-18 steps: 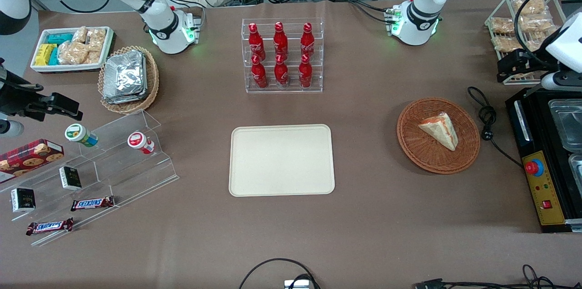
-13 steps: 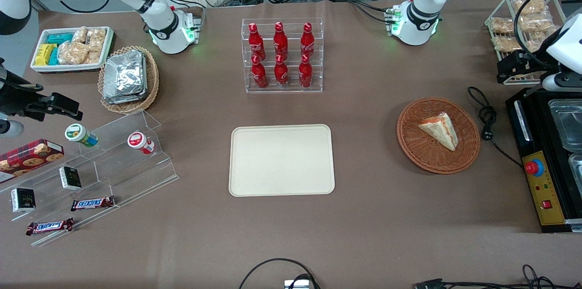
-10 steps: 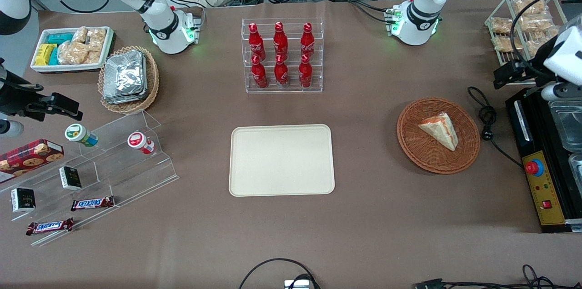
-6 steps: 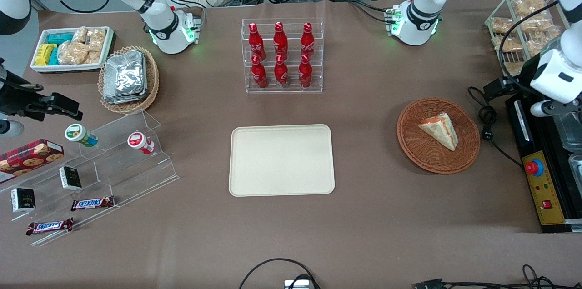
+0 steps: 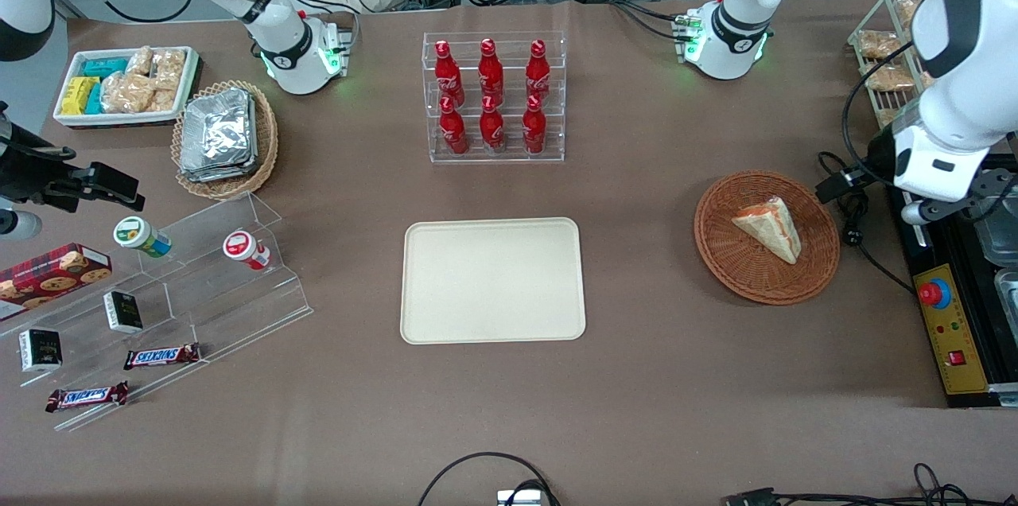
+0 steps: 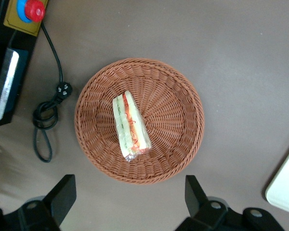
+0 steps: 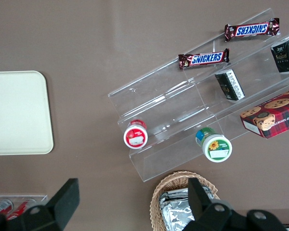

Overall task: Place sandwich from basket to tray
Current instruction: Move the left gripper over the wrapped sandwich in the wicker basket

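Sandwich (image 5: 768, 229), a small triangular wedge of pale white bread with red-orange and green filling at its cut edge, lies inside the round reddish-brown woven wicker basket (image 5: 728, 255), a little off the bowl's middle, with bare weave showing all around it. Flat cream-beige rectangular tray (image 5: 492, 281) with rounded corners and a low rim sits on the brown table well apart from the basket, toward the parked arm's end; open brown tabletop separates the two, and the tray's surface is bare. Black coiled cable (image 5: 849, 206) lies just beside the basket's rim, between it and the black control box with the red button (image 5: 951, 319). Left arm's gripper (image 6: 127, 202) hangs above the basket's edge at the working arm's end of the table, not touching sandwich or wicker; its two dark fingers (image 6: 62, 195) stand wide apart with nothing between them. Front view shows the arm's white wrist housing and the fingers; the left wrist view shows them too, plus the sandwich's striped layers (image 6: 130, 126) and a corner of the tray (image 6: 285, 185). The clear acrylic rack of red bottles (image 5: 493, 98) stands farther from the front camera than the tray.
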